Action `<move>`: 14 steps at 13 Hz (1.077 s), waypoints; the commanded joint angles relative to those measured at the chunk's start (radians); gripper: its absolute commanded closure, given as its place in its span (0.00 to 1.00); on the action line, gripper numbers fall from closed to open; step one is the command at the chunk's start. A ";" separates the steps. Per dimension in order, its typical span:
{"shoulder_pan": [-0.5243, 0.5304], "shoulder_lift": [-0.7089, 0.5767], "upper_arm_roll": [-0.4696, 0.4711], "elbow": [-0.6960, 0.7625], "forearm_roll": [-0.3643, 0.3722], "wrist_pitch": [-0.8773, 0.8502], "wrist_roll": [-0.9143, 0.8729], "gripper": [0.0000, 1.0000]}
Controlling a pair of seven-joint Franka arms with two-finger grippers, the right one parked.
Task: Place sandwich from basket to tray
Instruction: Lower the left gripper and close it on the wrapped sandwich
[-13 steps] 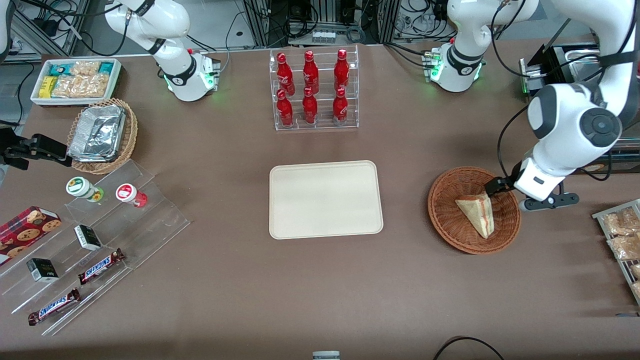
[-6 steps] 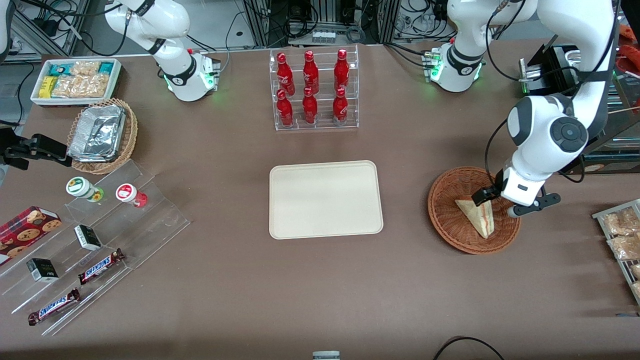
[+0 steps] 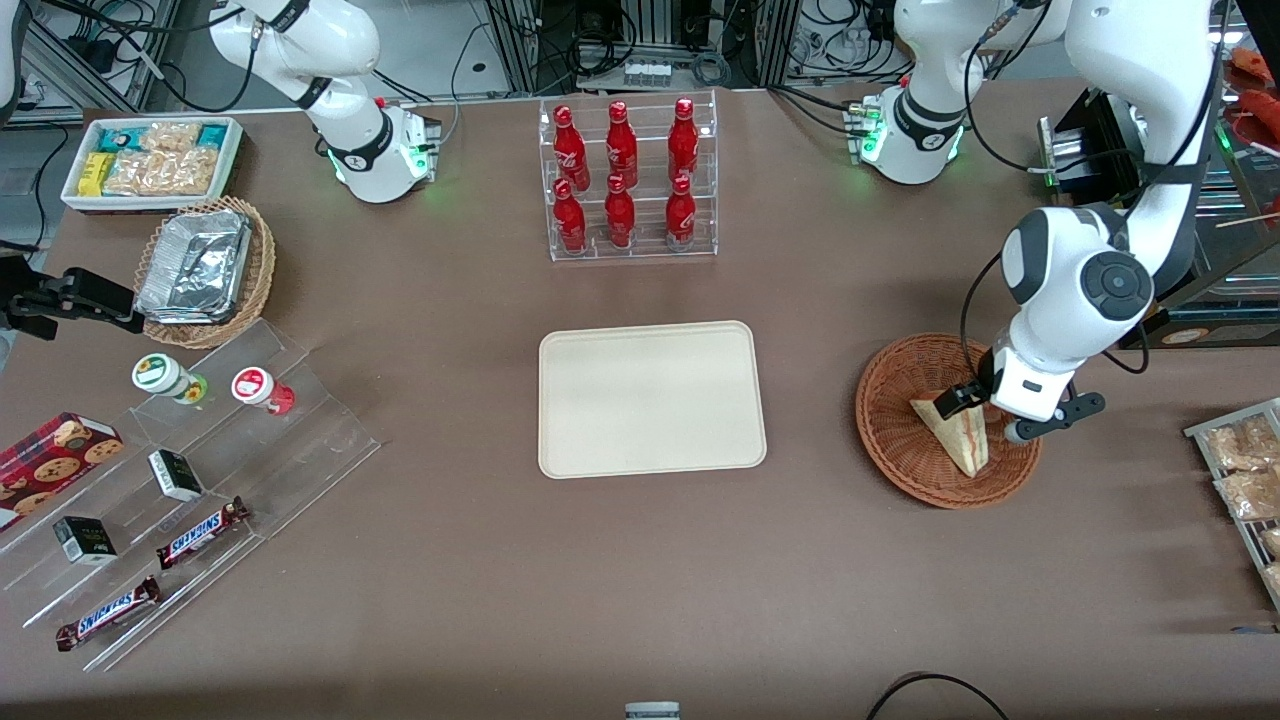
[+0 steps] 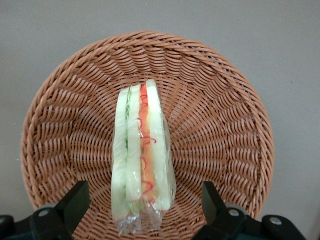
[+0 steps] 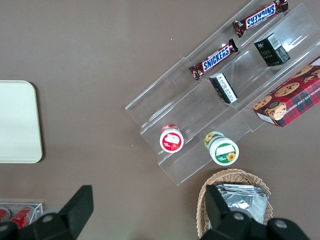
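The sandwich (image 3: 957, 432), a plastic-wrapped wedge with orange-red and green filling, lies in the reddish-brown wicker basket (image 3: 893, 420) toward the working arm's end of the table. In the left wrist view the sandwich (image 4: 142, 150) stands on edge in the basket (image 4: 220, 125). My left gripper (image 3: 975, 408) hangs low over the basket, open. Its fingers (image 4: 75, 202) stand wide apart above the sandwich, not touching it, and the gripper (image 4: 143, 210) holds nothing. The cream tray (image 3: 650, 400) lies empty at the table's middle.
A clear rack of red bottles (image 3: 625, 180) stands farther from the camera than the tray. A rack of snack packets (image 3: 1245, 470) lies at the working arm's end. A foil-filled tan basket (image 3: 205, 270) and candy shelves (image 3: 190, 490) lie toward the parked arm's end.
My left gripper has moved over the basket toward the sandwich and come lower, but its fingers are still above the sandwich. The sandwich has not moved.
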 commanded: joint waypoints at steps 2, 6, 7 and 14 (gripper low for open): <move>-0.009 0.045 0.004 -0.002 0.005 0.057 -0.032 0.01; -0.008 0.050 0.006 -0.003 0.005 0.054 -0.031 0.73; -0.006 0.050 0.007 -0.003 0.005 0.053 -0.025 0.93; -0.009 -0.017 0.007 0.018 0.009 -0.057 -0.020 1.00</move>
